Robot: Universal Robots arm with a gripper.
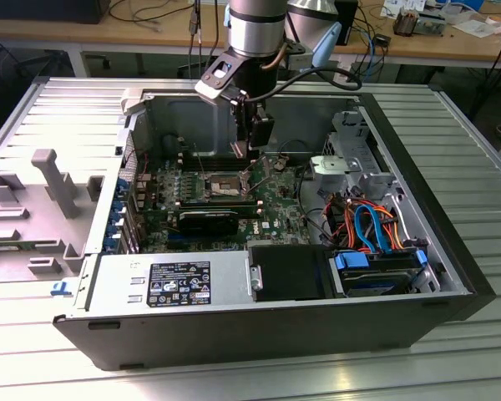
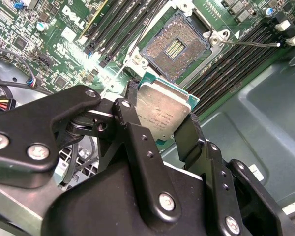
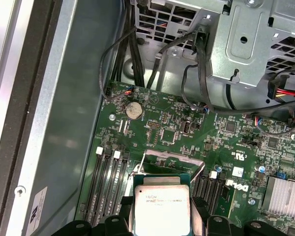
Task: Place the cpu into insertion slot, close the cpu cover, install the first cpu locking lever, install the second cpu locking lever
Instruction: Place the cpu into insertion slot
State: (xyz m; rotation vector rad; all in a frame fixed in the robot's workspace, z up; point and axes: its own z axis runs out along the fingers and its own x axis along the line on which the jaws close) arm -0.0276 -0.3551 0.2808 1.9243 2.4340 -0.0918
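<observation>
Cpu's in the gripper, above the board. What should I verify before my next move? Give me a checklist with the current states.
1. Grip: the cpu sits clamped between the fingers of the gripper, metal top towards the wrist cameras: ok.
2. The insertion slot is bare, with nothing lying in it: ok.
3. The cpu cover stands lifted off the slot in the first wrist view: ok.
4. The locking lever is swung out sideways, off the slot: ok.
5. Whether the cpu is squared and centred over the slot: cannot tell.
</observation>
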